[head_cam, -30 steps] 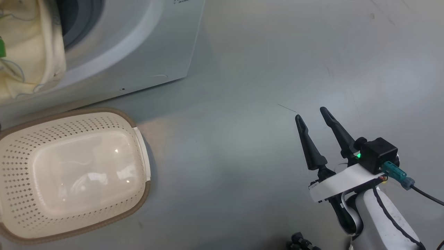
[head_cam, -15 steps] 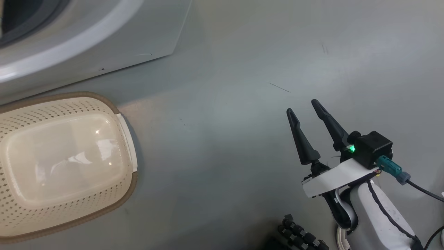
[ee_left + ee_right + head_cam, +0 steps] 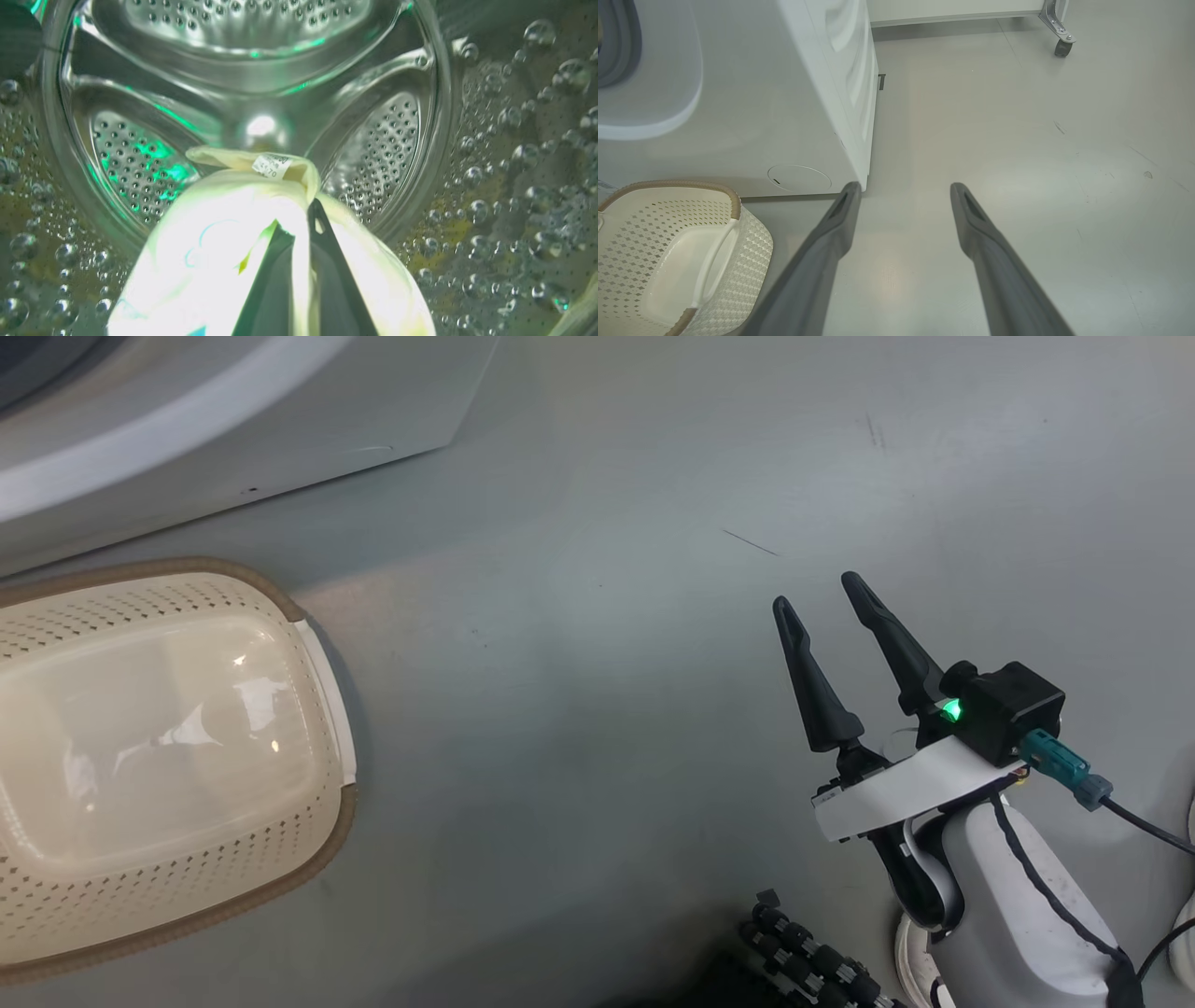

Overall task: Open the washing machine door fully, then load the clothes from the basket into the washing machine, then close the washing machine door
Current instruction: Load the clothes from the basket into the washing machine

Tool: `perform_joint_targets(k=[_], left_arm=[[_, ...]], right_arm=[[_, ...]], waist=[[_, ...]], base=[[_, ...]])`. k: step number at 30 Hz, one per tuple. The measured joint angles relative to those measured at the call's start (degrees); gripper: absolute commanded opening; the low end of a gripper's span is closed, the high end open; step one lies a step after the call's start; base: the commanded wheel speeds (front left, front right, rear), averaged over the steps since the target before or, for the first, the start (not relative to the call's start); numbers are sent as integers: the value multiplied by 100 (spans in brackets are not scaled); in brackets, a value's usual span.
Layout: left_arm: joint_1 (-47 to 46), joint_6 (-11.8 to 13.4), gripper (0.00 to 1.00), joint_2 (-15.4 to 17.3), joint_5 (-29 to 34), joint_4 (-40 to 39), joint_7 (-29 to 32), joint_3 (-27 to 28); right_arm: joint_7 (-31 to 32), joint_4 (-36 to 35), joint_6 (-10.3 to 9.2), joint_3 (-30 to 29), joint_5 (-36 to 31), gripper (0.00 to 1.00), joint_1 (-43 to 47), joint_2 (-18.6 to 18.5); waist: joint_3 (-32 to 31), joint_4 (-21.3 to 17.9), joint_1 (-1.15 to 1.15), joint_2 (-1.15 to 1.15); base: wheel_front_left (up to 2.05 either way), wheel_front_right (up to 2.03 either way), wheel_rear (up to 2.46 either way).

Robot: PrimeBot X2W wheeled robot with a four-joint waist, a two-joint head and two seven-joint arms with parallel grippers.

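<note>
Left wrist view: nearest us, our left gripper (image 3: 299, 224) is pinched tight on the clothes (image 3: 201, 252), 1 cream-yellow garment with a white tag that drapes over both fingers. Behind it we see the steel perforated drum (image 3: 378, 140) of the washing machine (image 3: 308, 429). In the head view, our right gripper (image 3: 815, 594) hangs over the grey floor (image 3: 579, 728), its 2 fingers spread wide with nothing between them. Well to its left the basket (image 3: 322, 859) sits on the floor, just before the machine's white front.
</note>
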Motion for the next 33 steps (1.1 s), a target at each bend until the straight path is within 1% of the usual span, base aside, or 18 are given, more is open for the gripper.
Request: perform_joint_targets(k=[2, 3, 4, 5, 6, 7, 8, 9, 10, 14, 19, 27, 33], left_arm=[[44, 0, 0, -20, 24, 80, 0, -10], [49, 0, 10, -26, 52, 122, 0, -16], [52, 0, 24, -35, 56, 142, 0, -23], [52, 0, 33, -45, 65, 188, 0, -33], [60, 0, 42, -58, 91, 264, 0, -41], [76, 0, 47, -67, 92, 314, 1, -46], [85, 1, 60, -69, 92, 345, 1, -48], [85, 9, 85, -69, 92, 383, 1, -42], [86, 9, 100, -70, 92, 413, 1, -40], [104, 89, 100, -159, 107, 626, 1, -40], [202, 287, 100, -304, 266, 1073, 1, -78], [243, 309, 100, -621, 336, 1147, 0, -271], [308, 308, 100, -745, 341, 1314, 1, -312]], right_arm=[[0, 9, 0, 0, 0, 100, -31, 1], [0, 14, 0, -1, 0, 100, -49, 3], [0, 20, 0, -4, 0, 100, -61, 3], [0, 29, 0, -18, 0, 100, -63, 7], [0, 44, 0, -30, 0, 100, -63, 7], [0, 51, 0, -27, 0, 100, -63, 3], [0, 58, 0, -27, 0, 100, -63, 5], [0, 64, 0, -26, 0, 100, -63, 8], [0, 68, 0, -27, 0, 100, -63, 8], [0, 105, 0, -84, 0, 100, -64, 4], [0, 151, 0, -133, -1, 100, -63, -9], [0, 183, 0, -203, -1, 100, -63, -53], [0, 212, 0, -214, -1, 100, -63, -68]], waist=[[3, 9, 0, 0], [3, 14, 0, 0], [1, 21, 0, 0], [-6, 27, 0, 0], [-16, 36, 0, 0], [-27, 46, 0, 0], [-36, 54, 0, 0], [-44, 61, 0, 0], [-53, 68, 0, 0], [-98, 107, 0, 0], [-192, 191, 0, 0], [-367, 363, 0, 0], [-490, 495, -1, 0]], base=[[0, 0, 0], [0, 0, 0], [0, 0, 0], [0, 0, 0], [0, 0, 0], [0, 0, 0], [0, 0, 0], [0, 0, 0], [0, 0, 0], [0, 0, 0], [0, 0, 0], [0, 0, 0], [0, 0, 0]])
